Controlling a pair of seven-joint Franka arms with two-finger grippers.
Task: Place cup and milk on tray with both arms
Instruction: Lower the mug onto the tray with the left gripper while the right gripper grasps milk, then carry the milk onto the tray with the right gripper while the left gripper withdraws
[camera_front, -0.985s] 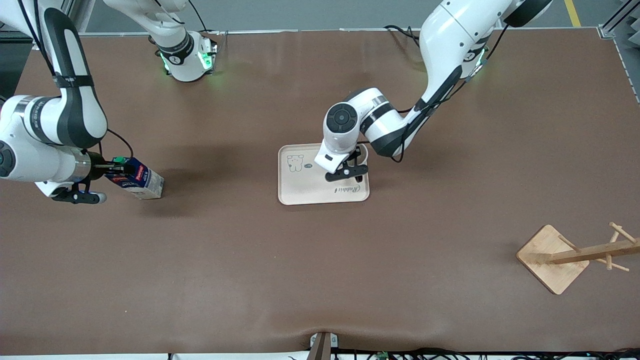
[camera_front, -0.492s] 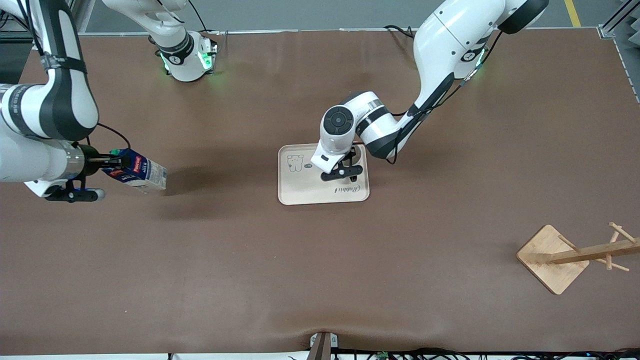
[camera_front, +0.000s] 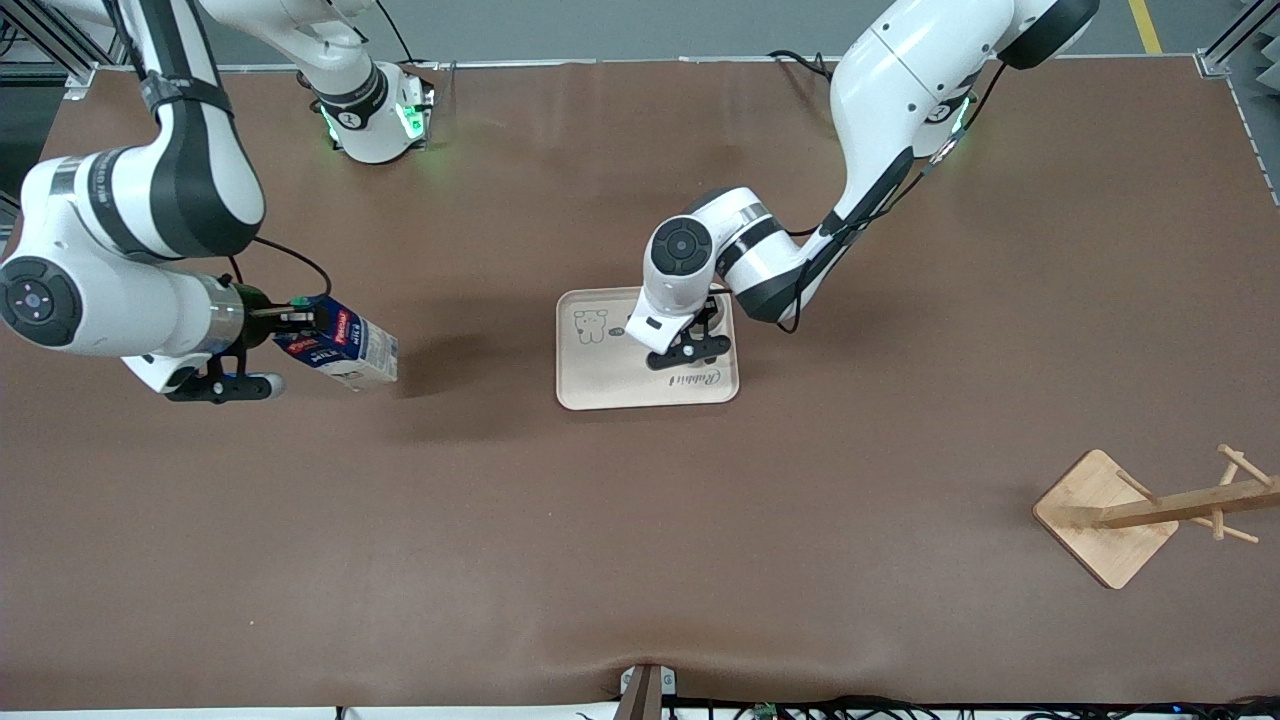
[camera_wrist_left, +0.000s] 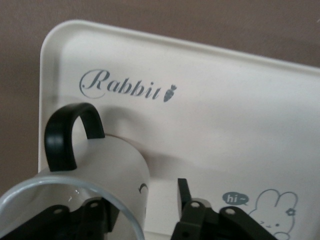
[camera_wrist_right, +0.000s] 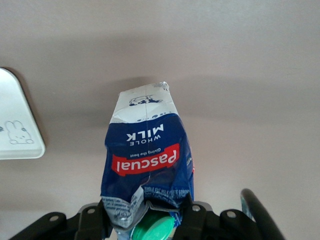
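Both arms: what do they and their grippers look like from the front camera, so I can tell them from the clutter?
The left arm and right arm are glossy white with black joint bands and round black caps. Thin black cables loop near the wrists. Bases glow green. The left gripper and right gripper are black.

You have a dark blue milk (camera_wrist_right: 148, 160) carton with a red band, white lettering, pale base and green cap. The cup (camera_wrist_left: 107, 172) is white with a black handle. The cream tray (camera_front: 600, 385) carries grey script and a rabbit drawing. The desk (camera_front: 640, 520) is brown.
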